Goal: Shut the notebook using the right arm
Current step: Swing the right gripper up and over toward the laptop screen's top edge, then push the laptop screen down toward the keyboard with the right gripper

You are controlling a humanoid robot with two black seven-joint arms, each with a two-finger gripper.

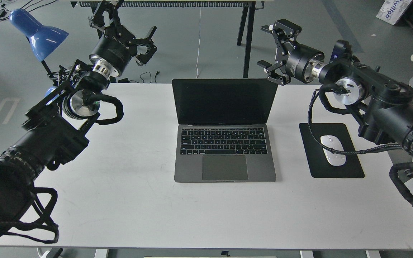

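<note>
On white table (127, 186), slim metal notebook (224, 130)

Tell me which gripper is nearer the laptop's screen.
Right. The right gripper hangs open just off the top right corner of the laptop screen. The left gripper, also open, sits farther off, up and left of the screen's top left corner.

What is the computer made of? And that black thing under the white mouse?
The slim grey laptop looks like matte metal: its flat grey body has a soft, even sheen. Its keys look like black plastic. The black rectangular mouse pad looks like soft rubber or cloth, thin and dull without shine, though that's hard to confirm.
</note>
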